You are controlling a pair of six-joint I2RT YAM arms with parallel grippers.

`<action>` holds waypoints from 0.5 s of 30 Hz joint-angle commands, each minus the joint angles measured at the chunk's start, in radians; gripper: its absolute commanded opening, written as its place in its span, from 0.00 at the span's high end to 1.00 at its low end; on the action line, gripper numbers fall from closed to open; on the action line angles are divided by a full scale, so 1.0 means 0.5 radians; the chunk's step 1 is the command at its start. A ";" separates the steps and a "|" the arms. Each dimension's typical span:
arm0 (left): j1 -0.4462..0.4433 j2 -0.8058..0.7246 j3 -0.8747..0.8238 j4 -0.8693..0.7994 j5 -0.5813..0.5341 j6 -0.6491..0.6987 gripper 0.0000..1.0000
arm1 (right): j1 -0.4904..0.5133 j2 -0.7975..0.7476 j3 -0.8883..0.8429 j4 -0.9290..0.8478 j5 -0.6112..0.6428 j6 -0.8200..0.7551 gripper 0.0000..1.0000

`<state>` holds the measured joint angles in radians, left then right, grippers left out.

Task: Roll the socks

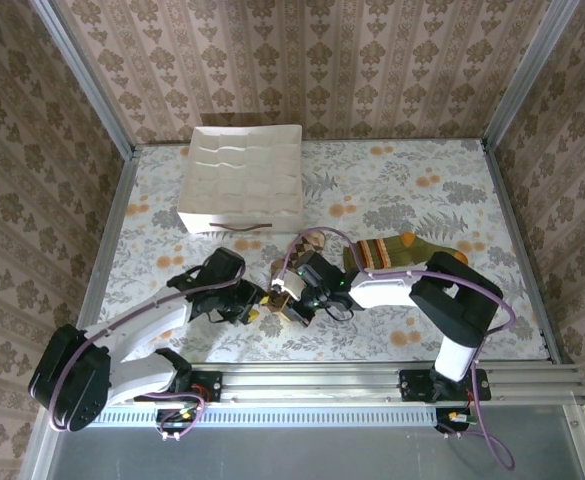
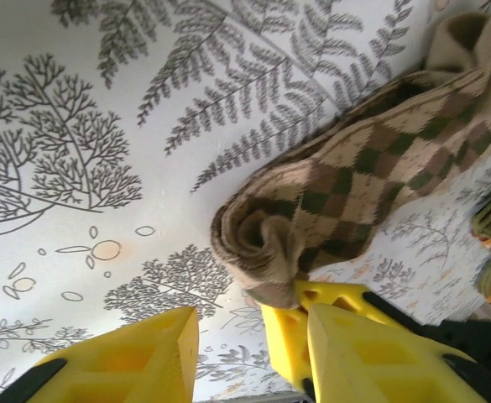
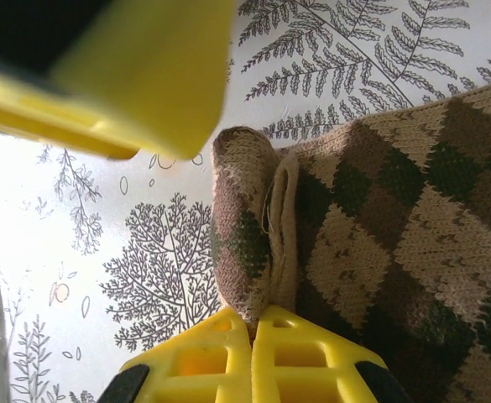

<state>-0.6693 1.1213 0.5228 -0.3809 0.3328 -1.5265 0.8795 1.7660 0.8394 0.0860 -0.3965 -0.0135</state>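
Argyle sock (image 3: pixel 379 210): my right gripper (image 3: pixel 253 336) is clamped on it. Both yellow fingers (image 3: pixel 312 361) are pressed together, with the end of the rolled-up part nipped at the tips. The roll is loose, a spiral of tan-brown knit at one end of the sock. The rest of the sock lies flat on the table (image 1: pixel 392 180), running from the roll toward the far side.

My left gripper (image 2: pixel 245 323) is released: jaws apart, bare tabletop in the gap, nothing held. It sits just beside the roll, facing its spiral end from the side opposite the right gripper. In the left wrist view a yellow tip touches the roll's lower edge; can't tell whose finger that is. One left finger (image 3: pixel 144 67) shows blurred at the top-left of the right wrist view, near the roll but apart from it.

Top view: both grippers meet nose to nose near the front centre of the table, roll between them.

Olive sock (image 1: pixel 407 250), with orange toe and striped cuff, lies flat just right of the argyle one, beyond my right forearm. Touching or not: can't tell.

White gridded tray (image 1: pixel 242 215) sits back left, close to the argyle sock's far end, well apart from the olive sock.
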 commanded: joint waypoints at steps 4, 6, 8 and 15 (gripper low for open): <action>-0.047 -0.010 -0.109 0.246 -0.006 -0.093 0.63 | -0.115 0.236 0.022 -0.444 -0.127 0.150 1.00; -0.058 0.014 -0.135 0.299 -0.006 -0.112 0.64 | -0.156 0.270 0.043 -0.451 -0.176 0.193 1.00; -0.066 0.036 -0.166 0.353 -0.005 -0.138 0.64 | -0.188 0.309 0.071 -0.479 -0.217 0.231 1.00; -0.070 0.181 -0.194 0.578 -0.040 -0.175 0.64 | -0.254 0.423 0.145 -0.550 -0.385 0.290 1.00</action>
<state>-0.6998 1.1824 0.4259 -0.1627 0.3313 -1.5932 0.7635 1.8835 0.9459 -0.0105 -0.6743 0.1020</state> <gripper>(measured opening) 0.360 0.052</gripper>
